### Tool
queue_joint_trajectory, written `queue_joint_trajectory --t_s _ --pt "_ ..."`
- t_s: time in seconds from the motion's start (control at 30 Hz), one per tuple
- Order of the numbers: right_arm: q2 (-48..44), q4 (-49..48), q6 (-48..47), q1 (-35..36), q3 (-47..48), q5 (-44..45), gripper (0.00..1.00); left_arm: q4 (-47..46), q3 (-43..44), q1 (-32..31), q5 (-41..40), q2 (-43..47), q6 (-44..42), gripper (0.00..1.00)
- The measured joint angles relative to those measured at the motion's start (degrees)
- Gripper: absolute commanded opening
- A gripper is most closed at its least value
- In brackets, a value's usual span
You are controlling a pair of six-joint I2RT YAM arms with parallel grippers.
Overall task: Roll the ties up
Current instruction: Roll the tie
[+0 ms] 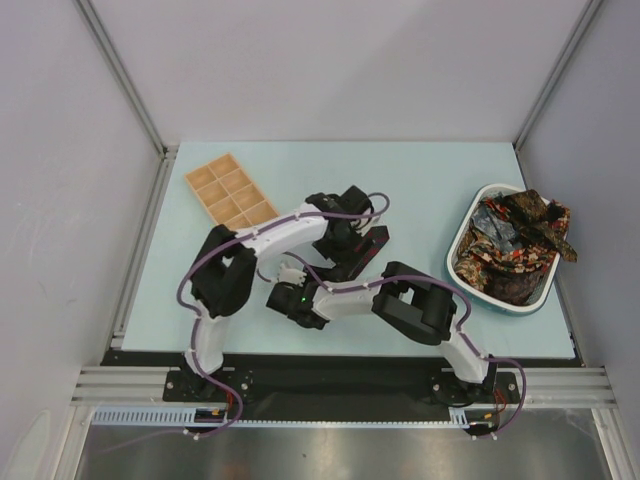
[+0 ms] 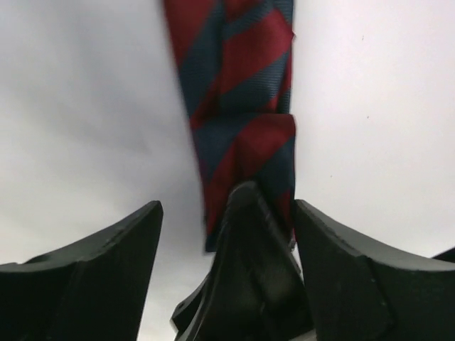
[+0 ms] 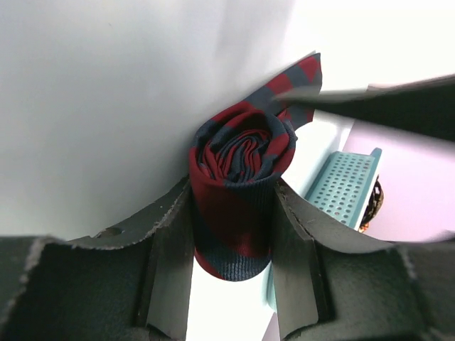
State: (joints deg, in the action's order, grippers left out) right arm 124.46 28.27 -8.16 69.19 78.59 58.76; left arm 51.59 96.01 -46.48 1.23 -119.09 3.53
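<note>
Navy necktie with red diagonal stripes [image 3: 238, 177] shows in my right wrist view as a tight roll. The right tool [image 3: 234, 190] is clamped on it, one finger pressed against each side. A loose tail leaves the roll toward the upper right and passes under a dark bar that I cannot identify.

My left wrist view shows the unrolled length of that tie [image 2: 242, 106], which the right view does not: a flat strip coming down from the top edge, its lower part doubled over. The left tool [image 2: 227, 209] has its fingers well apart with the strip between them. A dark wedge stands in the gap in front of the strip, and I cannot tell what it is or whether either finger touches the fabric.

From the top camera the tie is partly hidden, because the two arms meet over the middle of the pale blue-green table [image 1: 420, 180] and cover part of it. I cannot tell whether the roll rests on the table.

The top view shows the rest. One white oval basket with a teal rim [image 1: 458, 245] sits at the right, holding a heap of patterned ties in dark red, brown, gold and teal [image 1: 515, 250] too tangled for me to count. One wooden compartment tray [image 1: 230, 192] lies at the far left, well apart from the basket.
</note>
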Motion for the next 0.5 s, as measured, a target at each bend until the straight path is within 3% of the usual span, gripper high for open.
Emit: queue_joint_trajectory --t_s 0.03,0.1,0.3,0.5 --pt "-0.1 -0.1 0.0 0.0 -0.1 -0.2 0.28 -0.7 -0.5 0.7 0.1 1.6 0.5 0.85" --pt "-0.4 -0.3 0.0 -0.1 -0.3 -0.7 0.28 -3.4 -2.8 2.7 0.5 6.4 1.4 0.99" --pt "-1.4 -0.7 0.0 -0.3 -0.9 -2.2 0.27 -17.1 -16.4 11.3 1.6 27.1 7.1 1.0" --pt "-6.0 -2.9 0.7 -1.3 -4.2 -7.3 0.28 -30.8 -30.9 21.7 5.8 39.0 16.3 1.0"
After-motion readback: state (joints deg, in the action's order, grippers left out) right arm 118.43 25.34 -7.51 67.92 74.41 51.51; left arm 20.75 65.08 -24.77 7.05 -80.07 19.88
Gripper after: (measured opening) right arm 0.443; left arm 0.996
